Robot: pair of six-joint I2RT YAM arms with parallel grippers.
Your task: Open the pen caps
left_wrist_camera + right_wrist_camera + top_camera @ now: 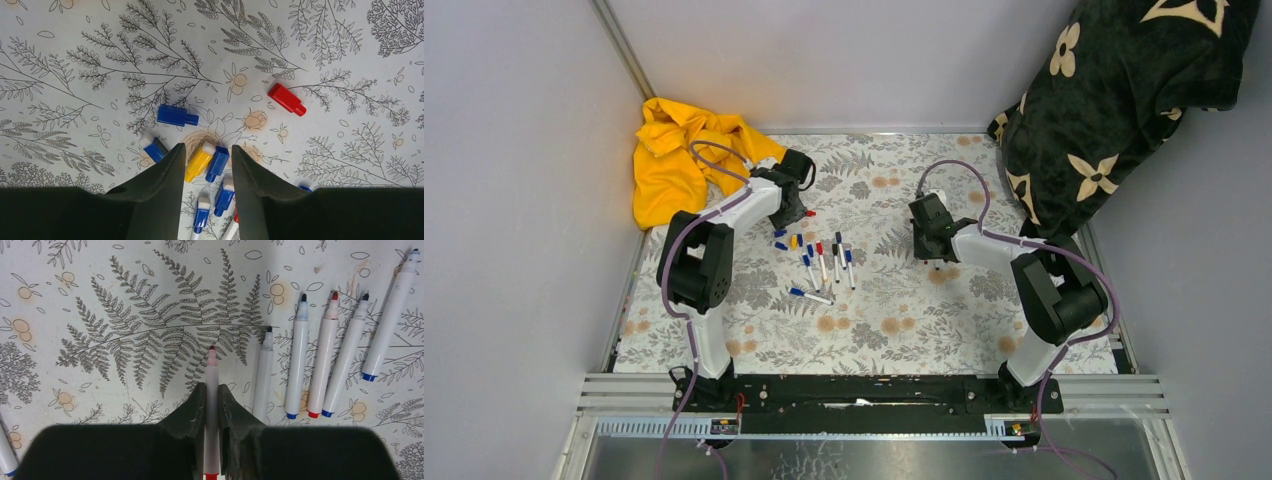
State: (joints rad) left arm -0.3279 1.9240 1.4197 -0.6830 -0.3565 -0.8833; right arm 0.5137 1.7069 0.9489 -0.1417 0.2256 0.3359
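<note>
floral-patterned desk point(984, 330) carries loose pen caps point(175, 115), blue, red and yellow, scattered below the left fingers point(160, 190), which stand apart and empty. right fingers point(192, 415) pinch an uncapped red-tipped pen point(211, 375), other uncapped pens point(297, 365) lying just beside.

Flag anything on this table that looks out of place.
A crumpled yellow cloth lies bunched in the far left corner, and a dark flower-patterned blanket hangs over the far right corner. Neither seems to belong with the pens.
</note>
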